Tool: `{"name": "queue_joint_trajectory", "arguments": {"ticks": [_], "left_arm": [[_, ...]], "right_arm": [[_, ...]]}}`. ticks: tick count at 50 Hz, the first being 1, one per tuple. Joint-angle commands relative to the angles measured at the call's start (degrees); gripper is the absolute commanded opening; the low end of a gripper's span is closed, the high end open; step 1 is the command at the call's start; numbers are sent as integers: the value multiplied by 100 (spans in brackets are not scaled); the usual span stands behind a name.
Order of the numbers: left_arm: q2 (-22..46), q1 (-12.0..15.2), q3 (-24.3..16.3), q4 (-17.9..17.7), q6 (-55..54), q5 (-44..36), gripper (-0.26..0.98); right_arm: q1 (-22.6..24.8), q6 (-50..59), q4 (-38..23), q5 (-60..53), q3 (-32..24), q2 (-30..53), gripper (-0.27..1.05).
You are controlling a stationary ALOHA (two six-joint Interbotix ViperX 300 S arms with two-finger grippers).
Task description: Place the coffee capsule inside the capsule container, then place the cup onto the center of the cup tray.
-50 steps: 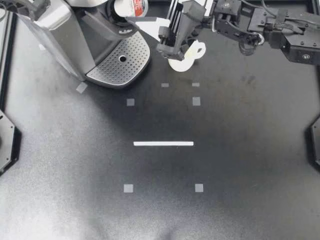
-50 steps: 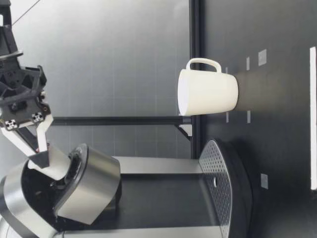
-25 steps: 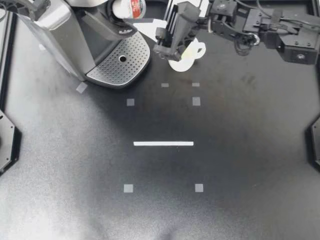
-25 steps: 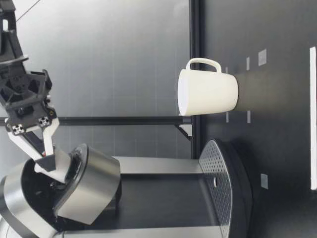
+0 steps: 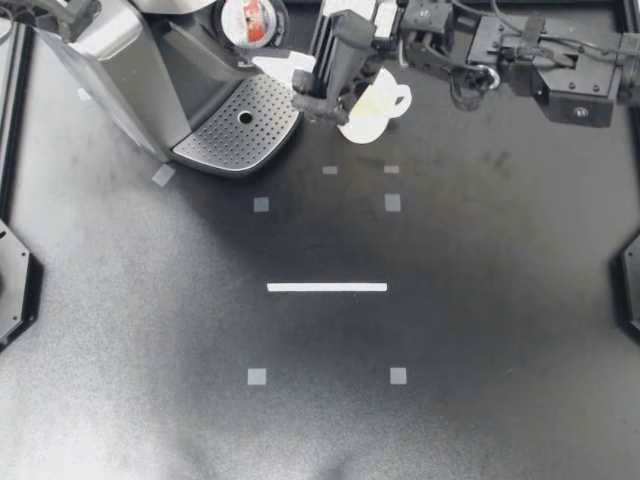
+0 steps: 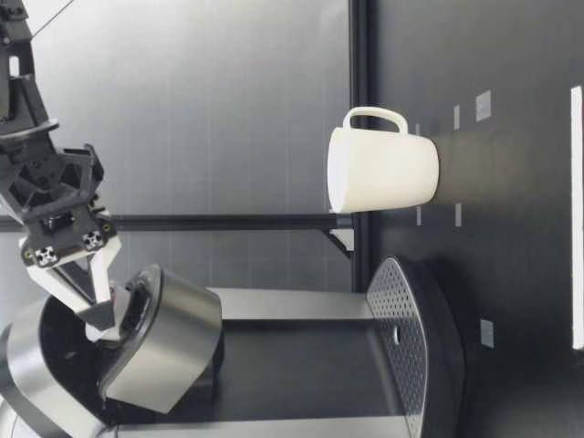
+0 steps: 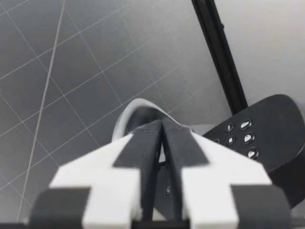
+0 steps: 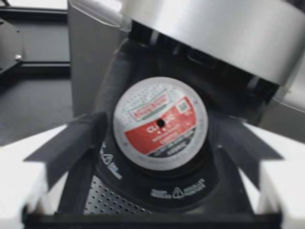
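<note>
Foil on the coffee capsule (image 5: 246, 18) is showing red and silver at the top edge of the overhead frame, where it is sitting in the round black capsule container (image 5: 216, 30) of the coffee machine (image 5: 120, 60). My right gripper (image 5: 268, 45) is hanging just beside it, and its arm is covering part of the white cup (image 5: 372, 105). The perforated metal cup tray (image 5: 240, 125) is sitting at upper left.

From table height the capsule is only partly hiding behind the brushed, curved lid (image 6: 164, 338), while the cup (image 6: 383, 171) is standing upright in full sight beside the tray (image 6: 406, 347).

My left gripper (image 7: 161, 131) is pressing its fingers together on nothing, facing a gridded wall (image 7: 71, 71).

Along the right wrist, the fingers (image 8: 71, 143) are spreading wide, flanking the capsule (image 8: 160, 123) without touching it.
</note>
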Motion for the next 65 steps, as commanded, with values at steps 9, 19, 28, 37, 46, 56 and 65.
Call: {"name": "queue_joint_trajectory", "arguments": {"ticks": [9,19,28,37,46,56,65], "left_arm": [[-44,18,-62,26,-79,9,16],[-88,18,-53,26,-176,-26,16],[-141,18,-18,26,-193,-35,16],[-272,18,70,26,-202,-35,16],[-431,18,202,35,-360,-35,16],[-606,18,387,272,-633,9,16],[-642,18,536,650,-1046,378,16]], "right_arm": [[35,44,9,-97,-132,-255,81],[26,26,9,-211,-132,-149,89],[26,18,9,-457,-44,-202,89],[26,18,9,-606,123,-360,89],[35,18,0,-633,475,-712,89],[44,62,18,-624,976,-1204,88],[290,53,18,-870,1477,-1749,83]]}}
